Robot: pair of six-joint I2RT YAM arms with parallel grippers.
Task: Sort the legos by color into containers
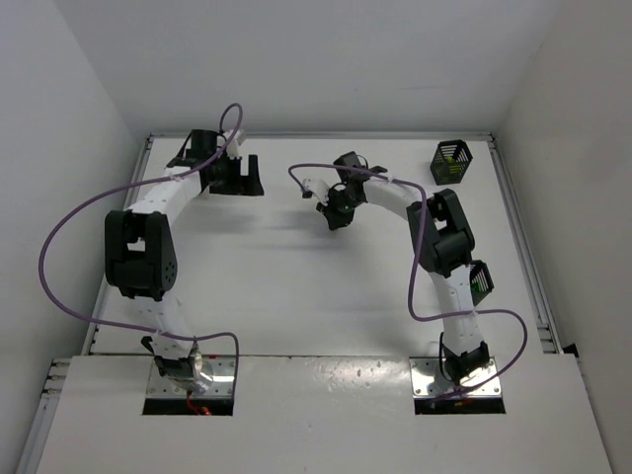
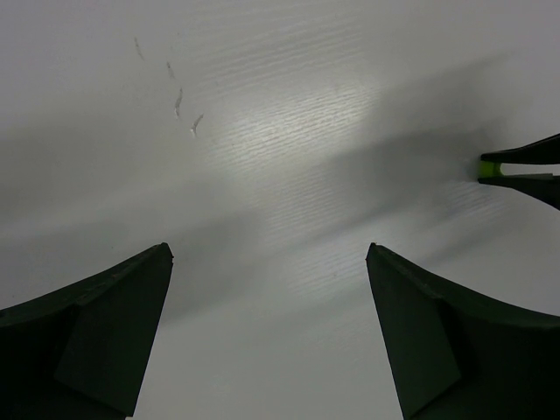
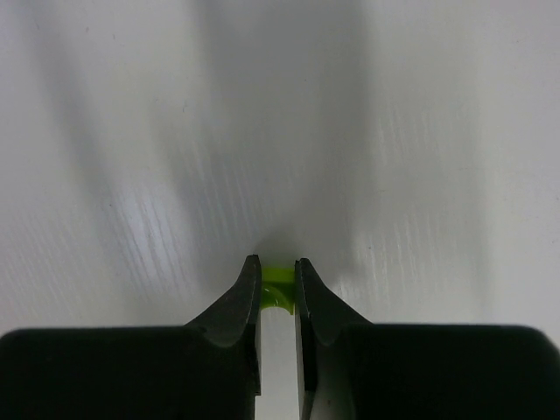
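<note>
Right jaws: pressed in on one yellow-green lego [image 3: 276, 283]. We see the brick pinched between the two tips, low against the white tabletop [image 1: 296, 296]. We cannot tell whether it touches the surface.

Left jaws: spread wide, with only bare tabletop between them. Faint scratches [image 2: 179, 101] lie ahead of them and a little to their left. Off to their right, at the edge of the left wrist view, the right jaws' tips show with the same bright brick between them.

Farther out, in the top view, the two sets of jaws sit near each other at the far part of the tabletop. A black basket [image 1: 450, 163] stands well apart from the right jaws, off to their right by the far corner, with something green inside. A second slatted basket [image 1: 482, 281] sits back behind the right jaws, just beside the right arm [image 1: 439, 237] and partly hidden by it, with a green speck in it. Its colour is unclear to us.

A purple cable [image 1: 59, 247] loops along the left arm [image 1: 138, 247].
</note>
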